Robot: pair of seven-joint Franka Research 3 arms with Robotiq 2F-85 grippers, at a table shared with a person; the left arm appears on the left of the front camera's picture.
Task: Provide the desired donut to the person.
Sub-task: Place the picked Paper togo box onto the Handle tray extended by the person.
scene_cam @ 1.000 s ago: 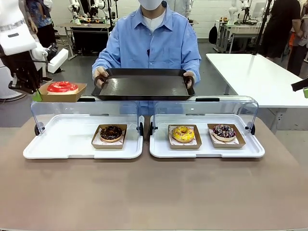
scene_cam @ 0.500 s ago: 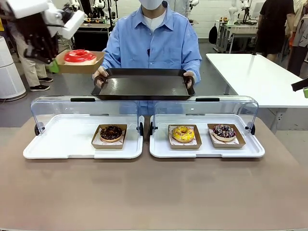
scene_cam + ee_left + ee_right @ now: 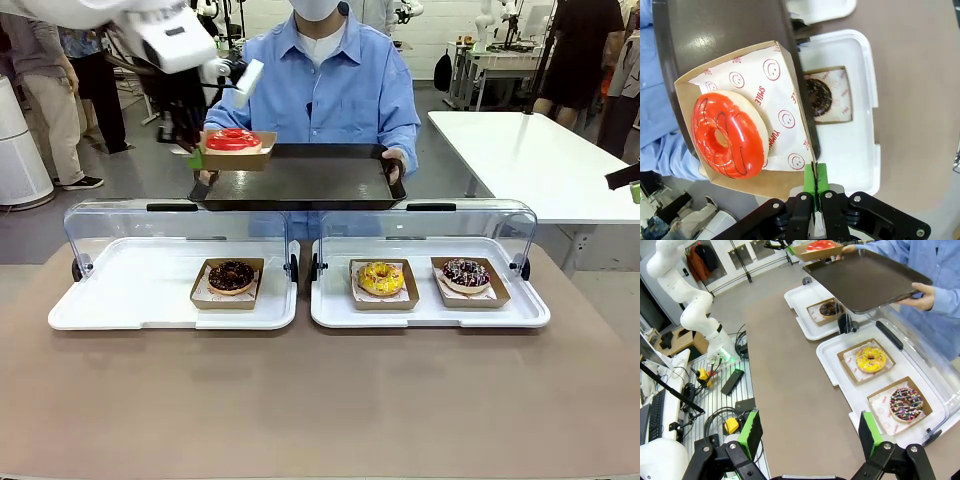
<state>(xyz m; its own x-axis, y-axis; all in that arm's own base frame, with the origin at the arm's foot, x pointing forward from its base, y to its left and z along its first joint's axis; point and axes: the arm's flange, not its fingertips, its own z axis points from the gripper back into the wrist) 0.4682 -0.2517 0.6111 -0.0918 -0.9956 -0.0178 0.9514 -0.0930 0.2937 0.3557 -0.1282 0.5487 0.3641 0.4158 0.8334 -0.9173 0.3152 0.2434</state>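
Left tool (image 3: 193, 155) (image 3: 815, 176): clenched on the rim of a cardboard boat (image 3: 240, 160) (image 3: 785, 90), green pads pinching the thin wall.

The boat carries the red-glazed donut (image 3: 232, 139) (image 3: 728, 135) (image 3: 820, 245) on smiley-print paper.

Position: the boat is up off the worktop (image 3: 320, 400), at the robot's-left corner of the black tray (image 3: 300, 180) (image 3: 715, 25) (image 3: 860, 282). Cannot tell whether it touches the tray.

The person (image 3: 320, 90) holds the black tray level in both hands, beyond the display cases.

Right tool (image 3: 810, 432): released, fingers spread wide, holding nothing, hanging above the worktop.

Left white case (image 3: 120, 300): one chocolate donut (image 3: 231, 275) in its own boat.

Right white case (image 3: 430, 315): a yellow donut (image 3: 381, 278) and, beside it, a sprinkled dark donut (image 3: 466, 272). Clear lids up on both.
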